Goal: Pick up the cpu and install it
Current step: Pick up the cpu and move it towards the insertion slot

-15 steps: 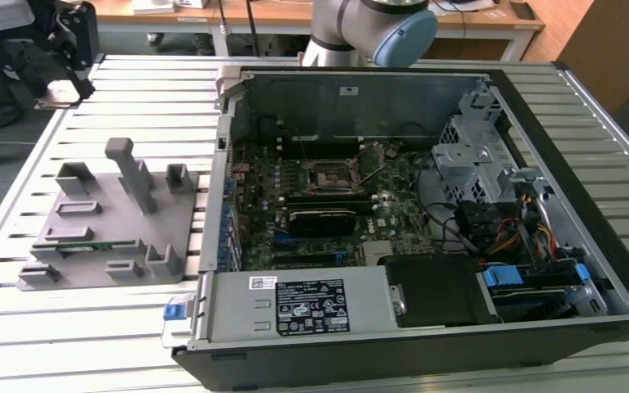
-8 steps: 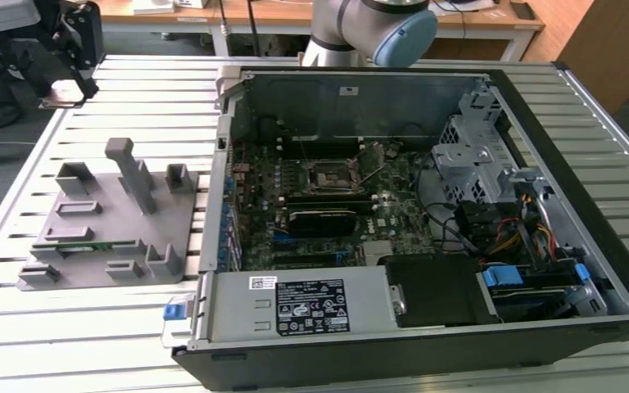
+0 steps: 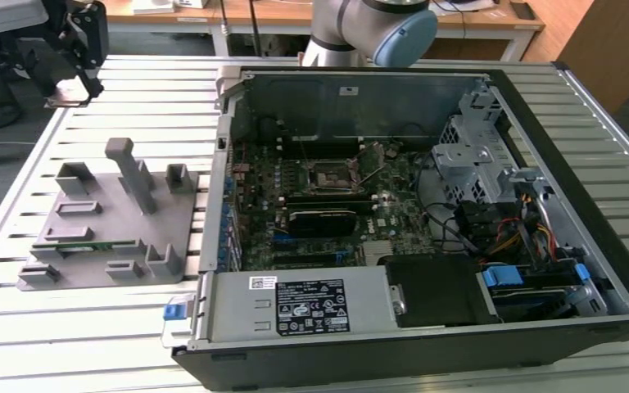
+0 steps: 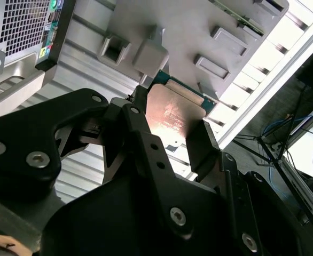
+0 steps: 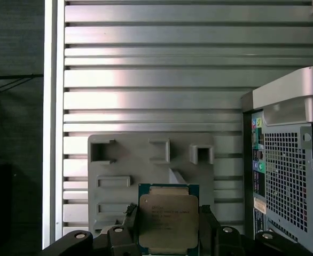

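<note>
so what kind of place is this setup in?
Looks like a robotics lab bench for PC assembly: an open desktop computer case on a slatted aluminium table, a grey parts fixture, and the gripper shut on the cpu.

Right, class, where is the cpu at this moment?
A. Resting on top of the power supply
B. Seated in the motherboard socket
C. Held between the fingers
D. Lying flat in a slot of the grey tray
C: in the first wrist view the cpu sits clamped between the fingers, held off the grey tray behind it.
</note>
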Controlling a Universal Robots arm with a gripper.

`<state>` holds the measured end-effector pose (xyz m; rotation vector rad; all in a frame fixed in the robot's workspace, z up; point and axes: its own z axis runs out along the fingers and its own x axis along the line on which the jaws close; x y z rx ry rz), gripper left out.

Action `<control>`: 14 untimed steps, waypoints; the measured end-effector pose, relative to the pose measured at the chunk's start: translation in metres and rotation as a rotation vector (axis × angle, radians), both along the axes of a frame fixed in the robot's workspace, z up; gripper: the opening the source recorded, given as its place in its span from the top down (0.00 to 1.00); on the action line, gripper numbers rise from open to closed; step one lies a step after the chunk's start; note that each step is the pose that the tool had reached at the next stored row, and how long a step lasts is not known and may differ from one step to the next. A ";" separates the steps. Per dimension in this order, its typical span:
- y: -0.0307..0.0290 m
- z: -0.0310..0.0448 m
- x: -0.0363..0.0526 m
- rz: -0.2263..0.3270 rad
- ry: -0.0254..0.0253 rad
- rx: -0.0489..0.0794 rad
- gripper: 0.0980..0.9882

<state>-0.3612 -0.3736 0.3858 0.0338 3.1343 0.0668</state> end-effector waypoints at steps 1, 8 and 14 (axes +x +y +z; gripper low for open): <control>0.0002 0.0000 0.0006 0.000 0.0000 0.000 0.51; 0.0014 0.0000 0.0047 0.000 0.0000 -0.001 0.51; 0.0024 0.0000 0.0083 0.000 0.0000 -0.001 0.51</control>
